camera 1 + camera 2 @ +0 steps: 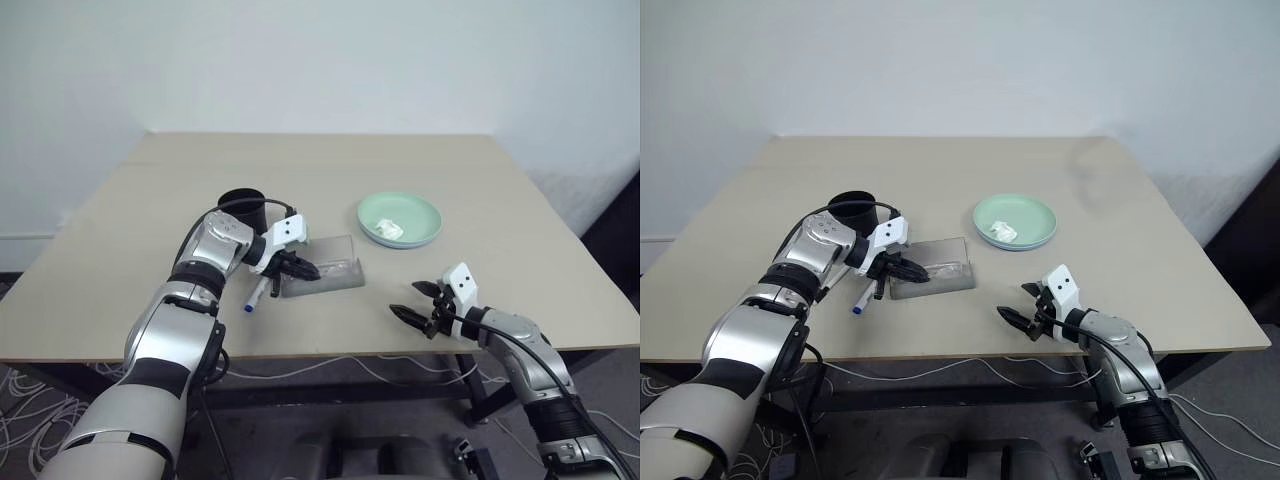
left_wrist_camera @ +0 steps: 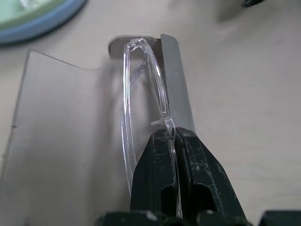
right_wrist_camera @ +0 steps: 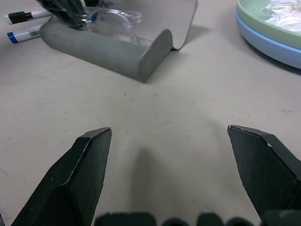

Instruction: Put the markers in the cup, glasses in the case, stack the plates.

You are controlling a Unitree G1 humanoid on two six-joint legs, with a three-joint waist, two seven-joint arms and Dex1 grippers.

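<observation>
Pinching the glasses point(image 2: 141, 89) between closed fingers, the left gripper point(image 1: 305, 268) holds them over the open case point(image 1: 322, 266); the right gripper point(image 1: 418, 302), fingers wide, hovers near the case.

table point(image 1: 500, 200): matt beige top, smooth, faint specks and scuffs. case point(image 3: 108, 44): matt grey base, slightly grainy; lid pale, matt, opaque. glasses point(image 2: 141, 94): clear glossy plastic frame. plates point(image 1: 400, 220): smooth plastic, mint green on light blue, soft sheen. paper wad point(image 3: 287, 9): white, crumpled. cup point(image 1: 241, 208): black plastic. right gripper point(image 3: 183, 155) fingers point(image 3: 80, 174): matt black, edges scuffed.
</observation>
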